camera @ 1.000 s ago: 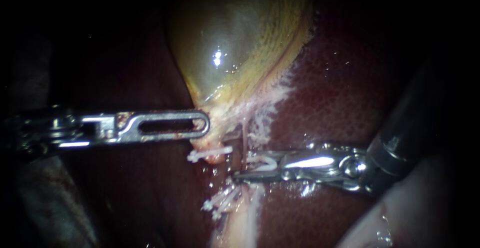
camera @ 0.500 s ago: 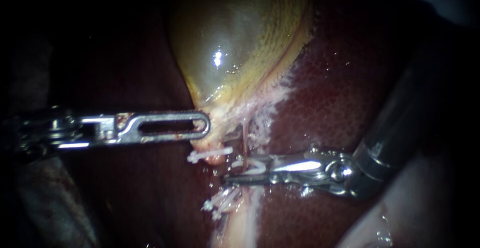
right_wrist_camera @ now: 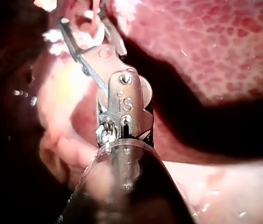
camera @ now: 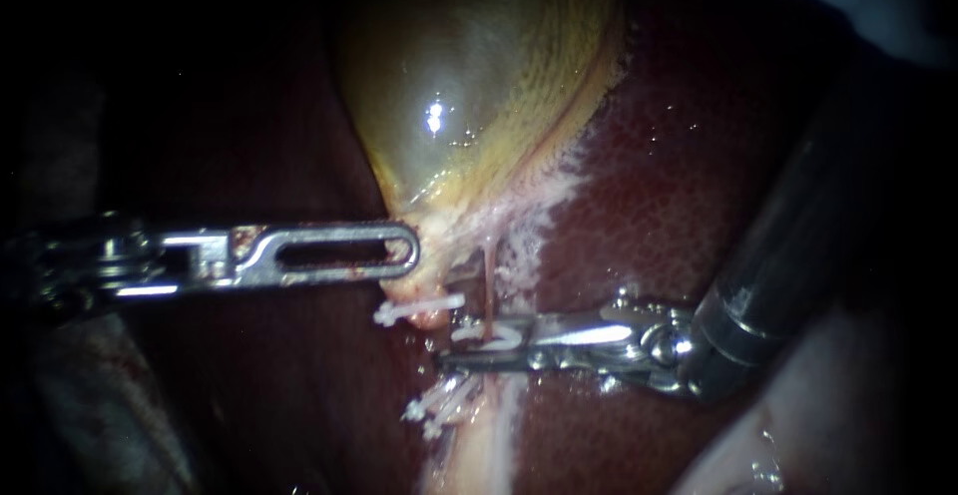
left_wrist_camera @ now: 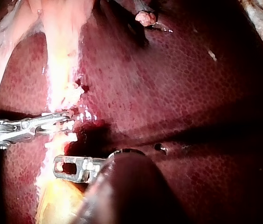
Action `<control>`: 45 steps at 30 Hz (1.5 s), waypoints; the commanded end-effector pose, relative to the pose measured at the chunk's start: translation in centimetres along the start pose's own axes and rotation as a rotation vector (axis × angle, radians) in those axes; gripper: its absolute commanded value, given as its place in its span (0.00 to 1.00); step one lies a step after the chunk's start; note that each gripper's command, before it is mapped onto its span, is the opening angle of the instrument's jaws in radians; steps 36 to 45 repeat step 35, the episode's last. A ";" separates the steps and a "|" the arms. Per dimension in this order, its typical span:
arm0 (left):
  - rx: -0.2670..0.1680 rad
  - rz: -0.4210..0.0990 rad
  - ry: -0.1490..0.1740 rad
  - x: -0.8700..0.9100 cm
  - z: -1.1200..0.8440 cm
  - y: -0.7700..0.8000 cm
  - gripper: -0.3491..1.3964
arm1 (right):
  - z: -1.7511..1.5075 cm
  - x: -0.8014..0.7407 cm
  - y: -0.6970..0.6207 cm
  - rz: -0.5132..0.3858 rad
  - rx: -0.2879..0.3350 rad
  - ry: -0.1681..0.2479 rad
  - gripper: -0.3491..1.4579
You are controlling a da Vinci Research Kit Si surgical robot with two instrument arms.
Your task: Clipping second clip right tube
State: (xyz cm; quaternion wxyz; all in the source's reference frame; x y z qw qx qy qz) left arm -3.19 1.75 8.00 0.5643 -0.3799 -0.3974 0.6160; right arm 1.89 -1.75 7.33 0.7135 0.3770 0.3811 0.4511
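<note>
White plastic shows inside the claw of your right instrument point(camera: 464, 347). A clip point(camera: 496, 335) sits between the claw's two halves, touched by both, and the claw stands narrow around it. The right tube point(camera: 489, 277), a thin reddish strand, drops from the pale fringe under the gallbladder point(camera: 469, 76) and passes straight into that clip, so the clip lies around the tube, not beside it. You cannot tell from here whether the clip is pressed fully flat. This instrument's shaft comes in from the upper right over the dark red liver point(camera: 679, 196).

Your left instrument point(camera: 399, 252) reaches in level from the left. Its slotted claw is closed on the narrow lower end of the gallbladder, with pale tissue bulging just under its tip. In the left wrist view the same slotted claw lies on yellow tissue, and the right instrument's claw is just ahead of it, at the pale strip on the liver.

Just below the left claw's tip, to the left of the right tube, a crosswise clip point(camera: 419, 307) lies under the gallbladder's end. A cluster of white clips point(camera: 439, 407) sits lower, beneath the right claw. In the right wrist view the claw's two halves stand a little apart with pink tissue between them.
</note>
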 end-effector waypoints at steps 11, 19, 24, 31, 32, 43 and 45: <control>0.000 0.000 0.000 0.00 0.01 0.00 0.00 | -0.07 0.03 0.11 0.061 0.011 -0.007 0.00; 0.000 0.000 0.000 0.00 0.01 0.00 0.00 | -0.08 0.02 0.12 0.066 0.019 -0.013 0.00; 0.000 0.000 0.000 0.00 0.01 0.00 0.00 | -0.08 0.02 0.12 0.072 0.021 -0.014 0.00; 0.000 0.000 0.000 0.00 0.01 0.00 0.00 | -0.08 0.02 0.11 0.072 0.026 -0.018 0.00; 0.000 0.000 0.000 0.00 0.01 0.00 0.00 | -0.08 0.02 0.11 0.072 0.026 -0.018 0.00; 0.000 0.000 0.001 0.00 0.01 0.00 0.00 | -0.08 0.01 0.11 0.072 0.026 -0.018 0.00; 0.000 0.000 0.001 0.00 0.01 0.00 0.00 | -0.08 0.01 0.11 0.072 0.026 -0.018 0.00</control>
